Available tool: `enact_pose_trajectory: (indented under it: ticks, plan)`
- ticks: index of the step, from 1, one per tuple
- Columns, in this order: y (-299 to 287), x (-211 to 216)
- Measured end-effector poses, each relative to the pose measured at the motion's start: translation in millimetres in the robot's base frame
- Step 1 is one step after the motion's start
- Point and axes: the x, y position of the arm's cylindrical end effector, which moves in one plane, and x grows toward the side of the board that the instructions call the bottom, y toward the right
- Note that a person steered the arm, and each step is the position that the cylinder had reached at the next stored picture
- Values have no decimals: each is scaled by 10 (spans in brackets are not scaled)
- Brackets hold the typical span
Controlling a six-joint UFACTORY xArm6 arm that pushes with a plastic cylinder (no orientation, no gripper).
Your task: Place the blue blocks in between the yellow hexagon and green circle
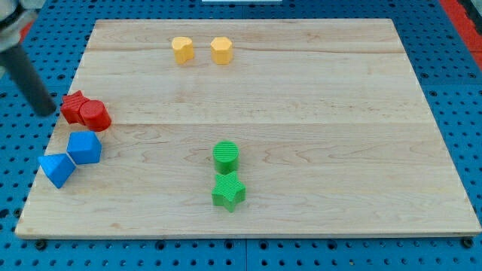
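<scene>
My tip [47,110] is a plain rod with no pincer, so nothing opens or shuts. It sits at the board's [316,211] left edge, just left of the red blocks [85,111].

Taking the green circle [225,155] as the landmark: the 2 blue blocks, a blue cube [84,147] and a blue wedge [56,168], touch each other far to its left. The yellow hexagon [221,50] is well above it.

They look small, light and hard. I think they will slide easily and may spin, so push each flat left side, low and centred.
</scene>
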Motion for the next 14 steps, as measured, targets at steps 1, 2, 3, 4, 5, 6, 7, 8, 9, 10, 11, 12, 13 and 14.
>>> enact_pose_trajectory:
  ticks: [1,2,3,4,5,6,7,8,9,10,11,12,13,14]
  plan:
    - [324,452]
    - [600,738]
    - [631,423]
    - [241,397]
    - [547,249]
    - [1088,208]
    - [1324,28]
    - [1304,-164]
    - [1709,-255]
    - [2045,-167]
    - [1859,-125]
    - [1986,3]
    - [2378,3]
    - [2465,11]
